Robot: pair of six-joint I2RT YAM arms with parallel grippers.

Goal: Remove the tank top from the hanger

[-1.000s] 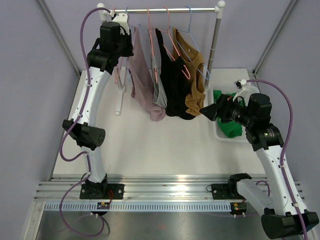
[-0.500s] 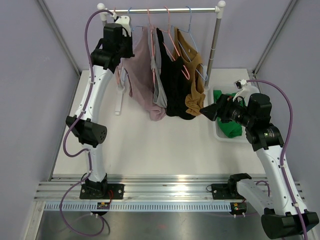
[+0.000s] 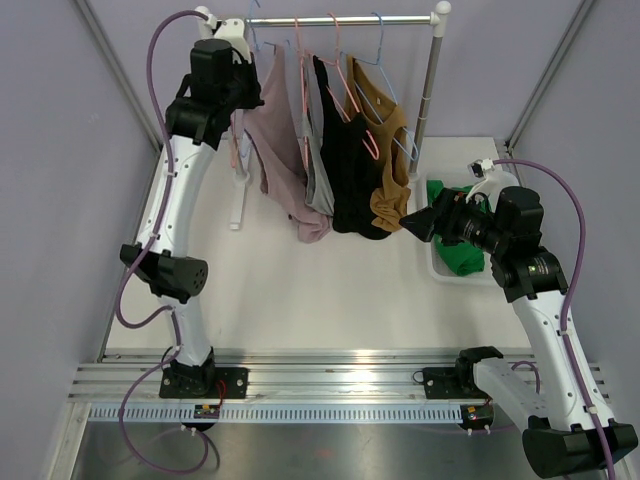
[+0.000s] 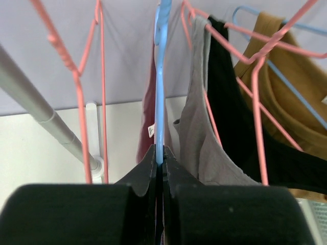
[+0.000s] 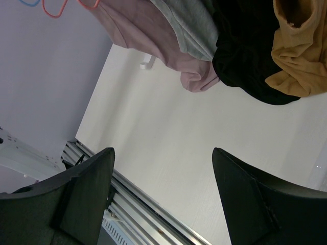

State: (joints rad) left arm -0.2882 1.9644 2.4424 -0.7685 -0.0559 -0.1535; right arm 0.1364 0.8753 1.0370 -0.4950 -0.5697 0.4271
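Pinching up by the rail (image 3: 340,19), the left claw (image 4: 159,155) has both fingers shut flat on the blue hanger (image 4: 160,76), caught edge-on in the wrist view. That hanger appears to carry the mauve tank top (image 3: 285,150), first garment in the row, pressed against the grey tank top (image 4: 199,143) and drooping low toward the surface (image 3: 300,290).

Over on the other side, the right claw (image 5: 162,158) is spread wide and empty. It hovers by the hem of the mustard top (image 3: 385,150), well apart from the mauve one.

The way I'd play it: hold that pinch firm, because a thin hanger gripped edge-on will want to swivel. Draw it out from the crowd so the pink hanger (image 4: 99,76) alongside can't snag. Then bring the right claw across to the mauve fabric, taking cloth only. Peel one strap off its shoulder first, and the second should slide free with a gentle downward pull.
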